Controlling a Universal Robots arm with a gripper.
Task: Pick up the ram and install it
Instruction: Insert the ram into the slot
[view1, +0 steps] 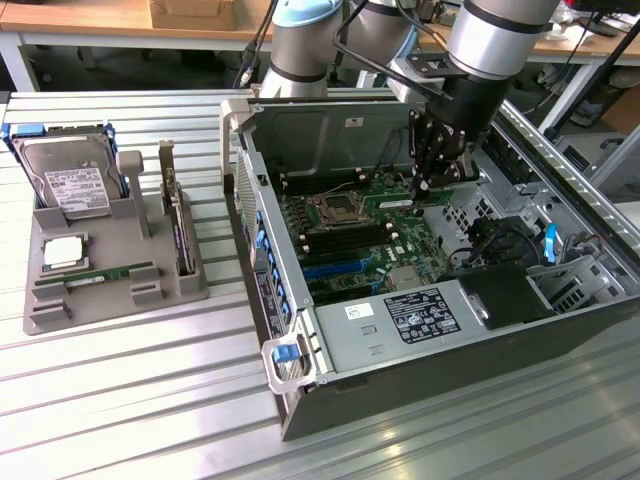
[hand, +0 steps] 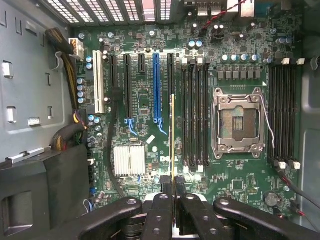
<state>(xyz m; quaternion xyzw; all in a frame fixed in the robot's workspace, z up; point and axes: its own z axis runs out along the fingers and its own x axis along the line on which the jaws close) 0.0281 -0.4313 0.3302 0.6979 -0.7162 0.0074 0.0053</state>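
Above the motherboard, the end effector pinches the ram edge-on.

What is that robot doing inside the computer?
The robot's gripper is pinching a ram stick edge-on and holding it above the motherboard in the open computer case, next to the black memory slots. The stick is not in a slot yet. Another ram stick lies on the gray tray outside.
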